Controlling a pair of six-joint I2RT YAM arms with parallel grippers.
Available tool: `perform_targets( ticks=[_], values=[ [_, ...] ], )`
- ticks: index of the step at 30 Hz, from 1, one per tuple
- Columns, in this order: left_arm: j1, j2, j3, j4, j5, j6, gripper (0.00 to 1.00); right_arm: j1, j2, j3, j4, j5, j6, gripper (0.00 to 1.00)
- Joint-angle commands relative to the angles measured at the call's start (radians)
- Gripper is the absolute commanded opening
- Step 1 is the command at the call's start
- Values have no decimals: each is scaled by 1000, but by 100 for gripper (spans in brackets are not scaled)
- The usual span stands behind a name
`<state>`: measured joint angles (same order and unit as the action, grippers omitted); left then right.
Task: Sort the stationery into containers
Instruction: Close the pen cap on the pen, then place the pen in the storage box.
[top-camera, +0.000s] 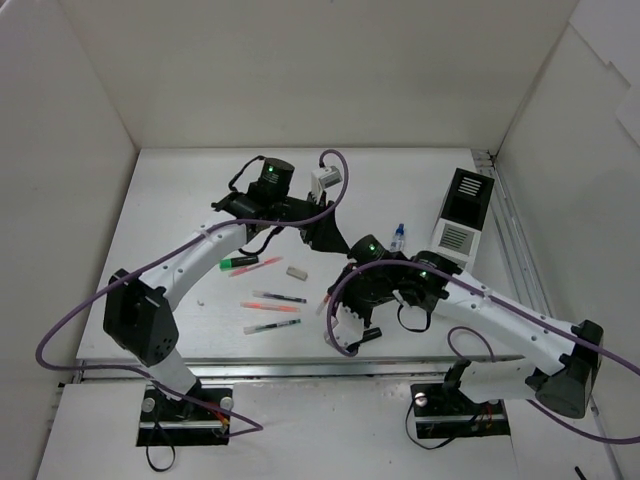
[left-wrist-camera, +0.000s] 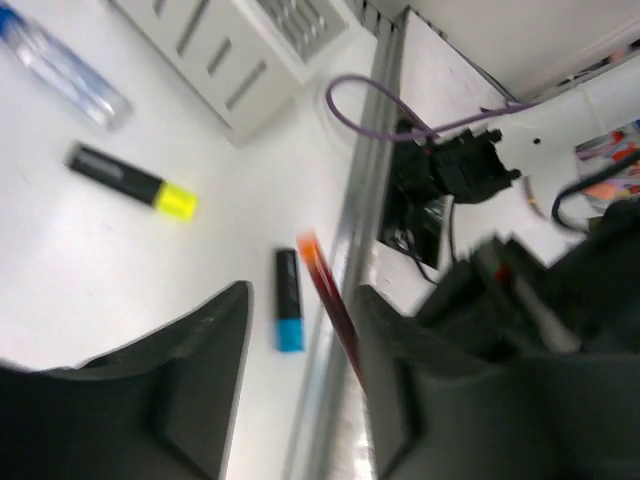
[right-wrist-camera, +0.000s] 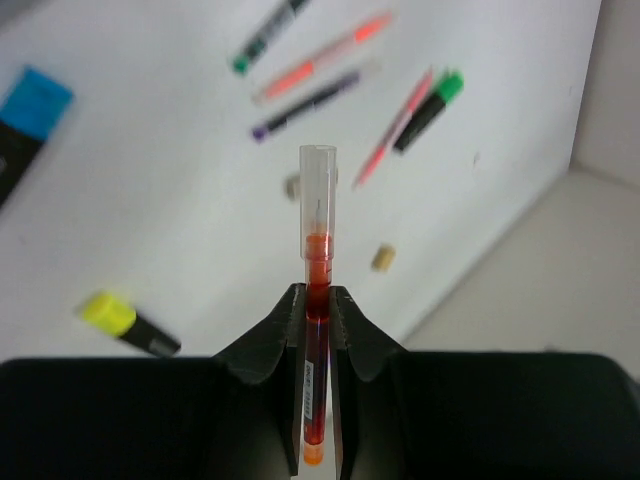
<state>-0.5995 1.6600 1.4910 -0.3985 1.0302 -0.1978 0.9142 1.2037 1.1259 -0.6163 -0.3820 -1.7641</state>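
Observation:
My right gripper is shut on a red pen with a clear cap, held up off the table. In the top view it is at mid-table, next to my left gripper. My left gripper is open, and the red pen runs between its jaws, close to the right finger. The organizer stands at the right. A glue bottle lies beside it. A yellow highlighter and a blue highlighter lie under the arms.
A green marker, a pink pen, a white eraser and three thin pens lie at left centre. A tan eraser lies near them. A metal rail runs along the table's front edge. White walls close in the sides and back.

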Motion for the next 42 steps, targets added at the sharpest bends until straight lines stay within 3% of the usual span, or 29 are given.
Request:
perform_targets(
  ticks=[1,6,8,10,13,19,22,26,29,34,42],
  values=[
    [0,-95,45,204,-4,31,50,40,34,28,-20,-178,32,0],
    [0,-115,31,191,-15,37,62,35,53,44,-19,-166,54,0],
    [0,-121,35,179,-42,41,72,29,60,57,-14,-176,66,0],
    [9,-137,40,155,-86,47,99,12,63,74,-7,-205,83,0],
    [39,-179,9,153,-146,32,100,-57,60,100,53,-293,188,0],
    [173,-359,-145,207,-353,-51,99,-199,10,3,493,-325,587,0],
    [234,-471,-225,191,-476,-72,100,-279,-38,-139,1001,-145,988,0],
    [285,-578,-304,194,-568,-104,99,-365,-82,-250,1228,76,1290,0],
    [306,-618,-334,161,-621,-115,99,-411,-101,-259,1251,295,1492,0],
    [316,-655,-423,170,-628,-130,100,-433,-248,-371,1254,432,1604,0],
    [316,-620,-489,179,-616,-138,99,-448,-530,-494,991,721,1694,0]
  ],
)
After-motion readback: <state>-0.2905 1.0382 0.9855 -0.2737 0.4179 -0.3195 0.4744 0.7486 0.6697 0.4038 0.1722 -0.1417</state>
